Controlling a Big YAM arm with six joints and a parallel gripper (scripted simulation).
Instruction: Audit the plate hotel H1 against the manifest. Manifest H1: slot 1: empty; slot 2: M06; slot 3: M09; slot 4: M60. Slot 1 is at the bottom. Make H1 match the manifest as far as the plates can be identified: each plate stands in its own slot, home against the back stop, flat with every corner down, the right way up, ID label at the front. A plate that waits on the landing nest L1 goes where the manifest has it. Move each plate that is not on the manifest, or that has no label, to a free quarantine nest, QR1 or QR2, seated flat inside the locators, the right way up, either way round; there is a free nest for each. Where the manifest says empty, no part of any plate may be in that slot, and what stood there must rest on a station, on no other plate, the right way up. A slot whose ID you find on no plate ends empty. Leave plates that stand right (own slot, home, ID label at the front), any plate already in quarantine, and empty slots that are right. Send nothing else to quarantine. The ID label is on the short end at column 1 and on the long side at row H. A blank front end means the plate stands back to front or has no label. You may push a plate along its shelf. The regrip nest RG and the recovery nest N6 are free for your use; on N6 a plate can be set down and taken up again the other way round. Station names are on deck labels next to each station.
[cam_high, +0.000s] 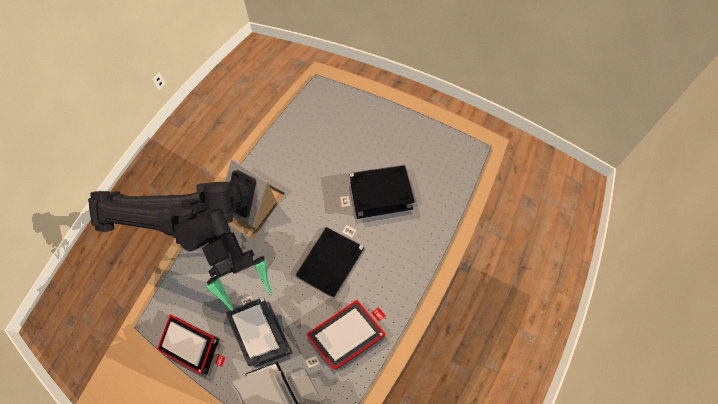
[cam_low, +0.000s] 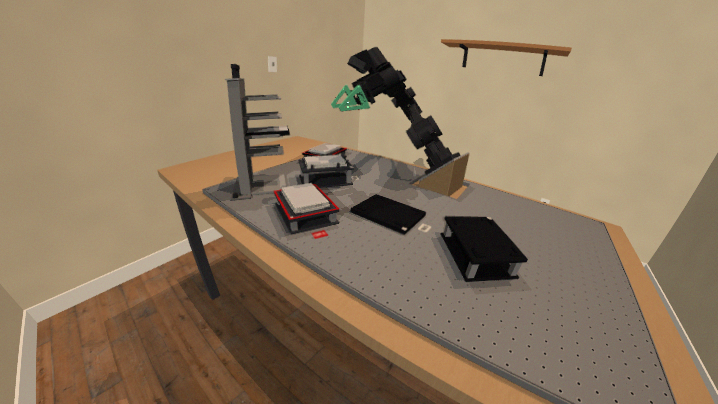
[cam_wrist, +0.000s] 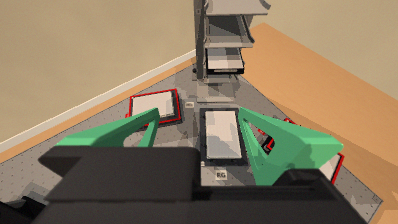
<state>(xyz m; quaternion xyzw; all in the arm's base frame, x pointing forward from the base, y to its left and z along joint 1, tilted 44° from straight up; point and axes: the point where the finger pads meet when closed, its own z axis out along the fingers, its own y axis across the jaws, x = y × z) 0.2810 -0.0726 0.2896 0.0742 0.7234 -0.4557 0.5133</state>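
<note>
My gripper (cam_high: 245, 284) (cam_low: 350, 98) (cam_wrist: 198, 111) is open and empty, high above the deck and over the near end of the RG nest. A white plate (cam_high: 256, 330) (cam_low: 323, 161) (cam_wrist: 222, 132) lies on that dark nest. Two red-rimmed quarantine nests each hold a white plate: one (cam_high: 186, 343) (cam_low: 323, 149) (cam_wrist: 152, 105) to the left, one (cam_high: 345, 333) (cam_low: 305, 198) to the right. The hotel H1 (cam_low: 240, 140) (cam_wrist: 201, 45) stands beyond them. One plate (cam_wrist: 225, 64) (cam_low: 268, 131) shows on a lower shelf, the second from the bottom. The shelves above look empty.
The black landing nest L1 (cam_high: 381, 190) (cam_low: 482, 241) stands empty at the far side. The flat black N6 nest (cam_high: 329, 261) (cam_low: 387, 212) lies mid-deck. The arm's wedge base (cam_low: 444, 175) is at the deck's back edge. The hotel's column rises tall at the deck corner.
</note>
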